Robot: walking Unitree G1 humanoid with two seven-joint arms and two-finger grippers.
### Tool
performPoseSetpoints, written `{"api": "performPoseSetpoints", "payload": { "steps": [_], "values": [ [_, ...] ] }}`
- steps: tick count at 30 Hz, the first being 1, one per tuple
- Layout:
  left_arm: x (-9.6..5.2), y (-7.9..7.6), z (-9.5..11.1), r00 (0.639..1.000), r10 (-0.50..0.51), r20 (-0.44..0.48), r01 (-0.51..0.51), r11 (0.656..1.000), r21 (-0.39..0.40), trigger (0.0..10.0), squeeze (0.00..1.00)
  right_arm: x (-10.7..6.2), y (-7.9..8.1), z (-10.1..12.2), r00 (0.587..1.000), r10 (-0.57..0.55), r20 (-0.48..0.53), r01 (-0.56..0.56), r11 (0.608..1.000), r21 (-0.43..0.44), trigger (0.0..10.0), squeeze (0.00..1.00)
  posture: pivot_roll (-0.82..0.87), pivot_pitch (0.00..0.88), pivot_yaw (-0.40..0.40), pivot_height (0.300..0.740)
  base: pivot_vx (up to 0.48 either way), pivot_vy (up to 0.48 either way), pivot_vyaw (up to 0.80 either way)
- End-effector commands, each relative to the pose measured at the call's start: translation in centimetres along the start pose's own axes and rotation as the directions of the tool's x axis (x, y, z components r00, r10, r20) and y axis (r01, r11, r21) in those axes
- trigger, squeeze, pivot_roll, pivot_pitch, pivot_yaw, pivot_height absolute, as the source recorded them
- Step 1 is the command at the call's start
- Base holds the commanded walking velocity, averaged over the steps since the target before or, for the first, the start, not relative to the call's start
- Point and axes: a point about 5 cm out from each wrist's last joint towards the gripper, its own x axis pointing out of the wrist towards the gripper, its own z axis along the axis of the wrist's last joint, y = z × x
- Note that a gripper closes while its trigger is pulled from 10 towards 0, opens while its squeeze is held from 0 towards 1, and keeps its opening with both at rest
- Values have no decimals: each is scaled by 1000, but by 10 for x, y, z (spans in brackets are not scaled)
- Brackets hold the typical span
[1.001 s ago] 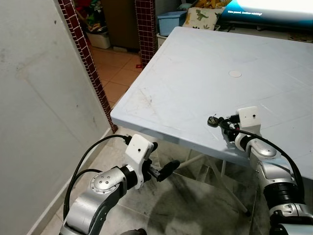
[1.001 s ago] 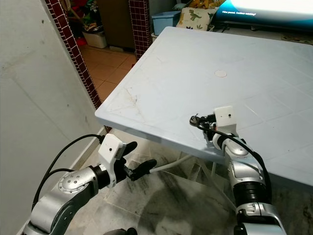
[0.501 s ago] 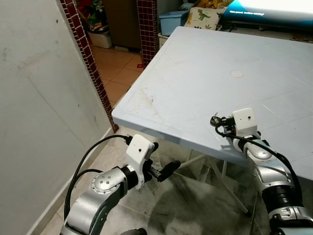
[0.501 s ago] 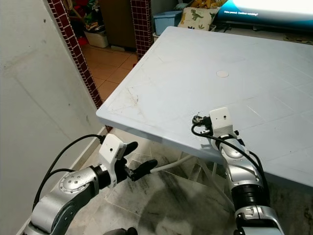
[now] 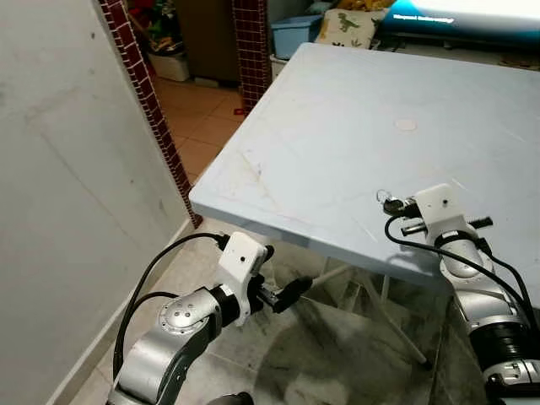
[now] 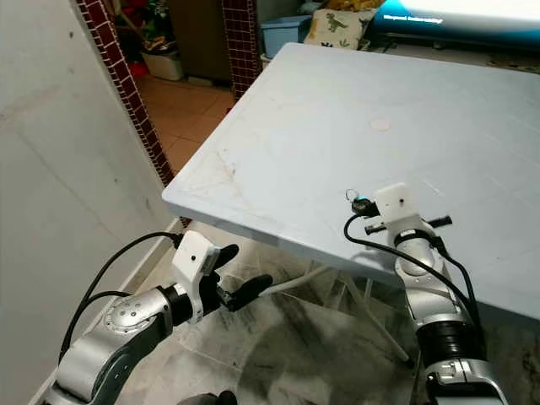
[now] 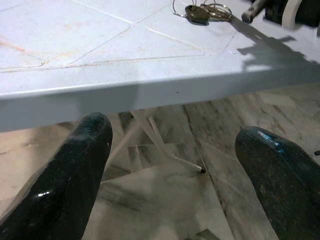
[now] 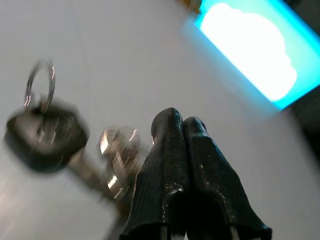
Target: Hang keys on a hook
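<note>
Looking like a lived-in home, probably a utility or back room. A pale plastic table (image 5: pixel 354 126) is standing on a worn marbled floor (image 5: pixel 337 354), with a bare plaster wall (image 5: pixel 67 186) running along the left. Far left, a red-tiled doorway (image 5: pixel 139 80) is opening onto orange floor tiles; a blue bin (image 5: pixel 295 38), a dinosaur cushion (image 5: pixel 344 29) and a glowing screen (image 5: pixel 460 17) are sitting at the far end.
</note>
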Motion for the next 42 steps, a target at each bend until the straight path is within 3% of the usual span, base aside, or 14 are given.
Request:
{"api": "performPoseSetpoints", "payload": {
  "steps": [1,12,13,14,15,16,18,21,26,27,28,29,30,42],
  "values": [
    [-1,3,0,1000,16,-3,-16,1000,13,10000,0,0,-1,16,995,-17,94,21,998,-51,0,0,-38,86,79,740,0,0,0],
    [0,2,-1,1000,19,-2,-19,1000,12,10000,0,-2,5,29,992,-6,126,-1,999,51,0,0,-40,88,78,740,0,0,0],
    [0,2,-1,1000,19,-2,-19,1000,11,10000,0,-2,5,29,993,-6,120,-3,997,74,588,365,-40,88,78,740,0,0,0],
    [0,3,-1,1000,21,-2,-21,1000,11,10000,0,-4,4,27,995,-9,99,-3,994,113,2275,1000,-40,88,78,740,0,0,0],
    [0,3,-1,1000,22,-2,-22,1000,10,10000,0,-4,3,24,998,-15,66,6,990,142,4980,1000,-40,88,78,740,0,0,0],
    [0,3,-1,1000,23,-2,-23,1000,10,10000,0,-5,2,22,999,-22,41,15,987,158,9098,1000,-40,88,78,740,0,0,0],
    [0,3,-1,1000,23,-2,-23,1000,9,10000,0,-6,1,18,1000,-25,2,24,983,183,10000,1000,-40,88,78,740,0,0,0],
    [0,2,-2,1000,17,-3,-17,1000,10,10000,0,-11,3,6,996,-9,-86,33,959,282,10000,1000,-45,93,76,740,0,0,0],
    [1,1,-2,1000,9,-5,-9,1000,12,10000,0,-14,7,-2,992,29,-125,11,952,305,10000,1000,-51,94,79,740,0,0,0],
    [2,1,-2,1000,8,-5,-8,1000,12,10000,0,-13,9,-5,989,52,-140,-5,949,316,10000,769,-51,94,78,740,0,0,0],
    [2,1,-2,1000,8,-5,-8,1000,12,10000,0,-13,9,-5,989,52,-140,-5,949,316,10000,769,-51,94,78,740,0,0,0],
    [2,1,-2,1000,7,-5,-7,1000,12,10000,0,-13,9,-6,987,67,-146,-18,948,316,10000,247,-49,94,77,740,0,0,0],
    [2,1,-2,1000,8,-5,-8,1000,12,10000,0,-12,10,-7,985,76,-152,-24,948,318,10000,0,-49,94,77,740,0,0,0],
    [1,2,-1,1000,14,-1,-14,1000,14,10000,0,-2,14,-11,980,147,-137,-99,947,305,10000,0,-39,95,75,740,0,0,0]
  ]
}}
